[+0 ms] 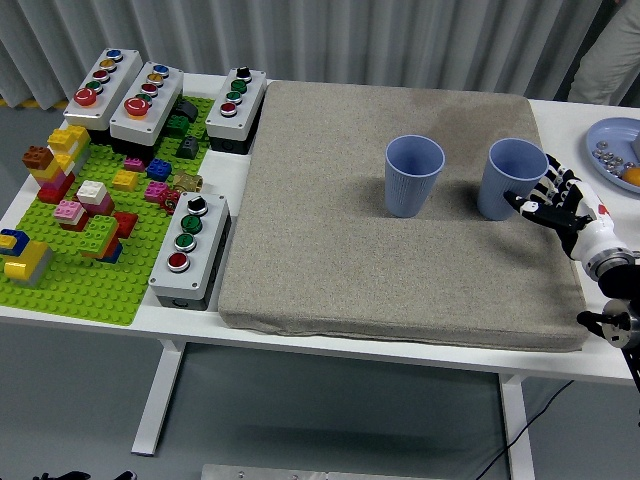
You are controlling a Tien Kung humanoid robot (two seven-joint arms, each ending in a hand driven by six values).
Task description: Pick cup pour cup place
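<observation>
Two blue cups stand upright on the grey mat (400, 220): one cup (413, 175) near the middle, the other cup (510, 178) toward the right. My right hand (545, 196) reaches in from the right edge and is against the right cup's side, fingers spread and not closed around it. The left arm is out of view.
A green brick baseplate (90, 280) with loose bricks and several button boxes (190, 250) fills the left side of the table. A blue plate (615, 150) with small items sits at the far right. A person's trouser leg shows at the top right corner.
</observation>
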